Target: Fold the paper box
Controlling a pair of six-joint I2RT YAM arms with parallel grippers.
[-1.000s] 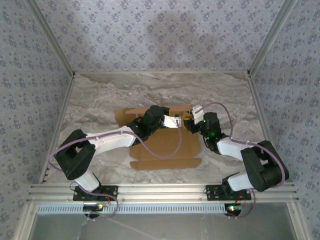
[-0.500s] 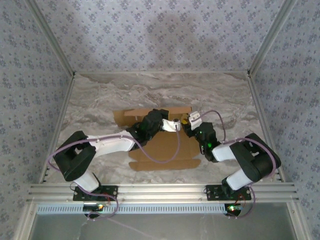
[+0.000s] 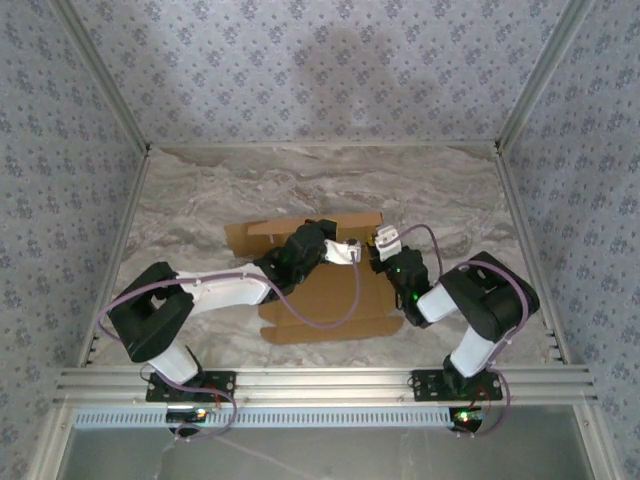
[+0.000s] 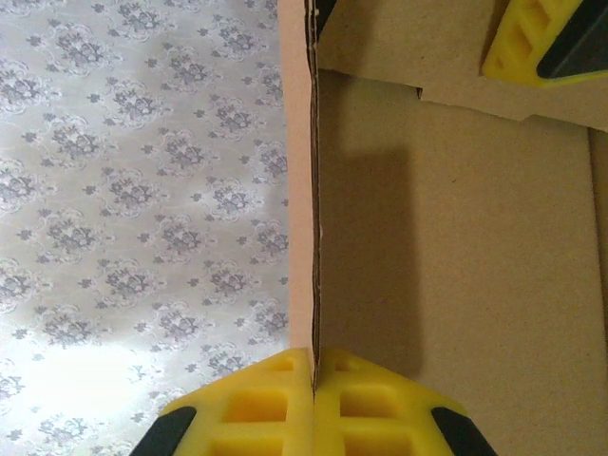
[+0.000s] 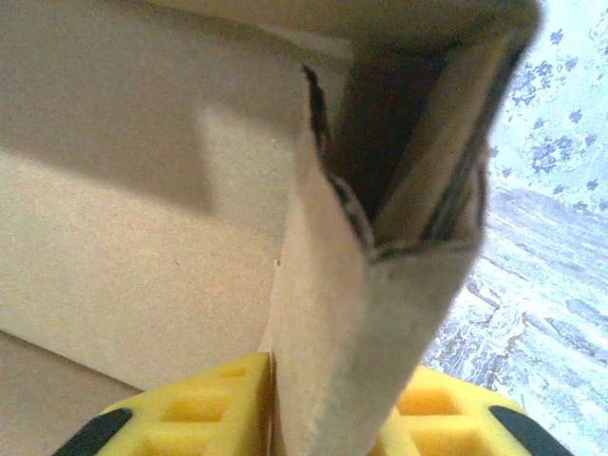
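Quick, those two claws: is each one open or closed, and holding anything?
Left gripper: closed, pinching an upright wall of the paper box.
Right gripper: closed around a folded-over wall of the same box.

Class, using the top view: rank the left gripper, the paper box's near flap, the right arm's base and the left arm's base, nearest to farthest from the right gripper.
From the right gripper:
1. left gripper, just to its left
2. near flap of the paper box, toward the arms
3. right arm's base, near edge, right
4. left arm's base, near edge, left
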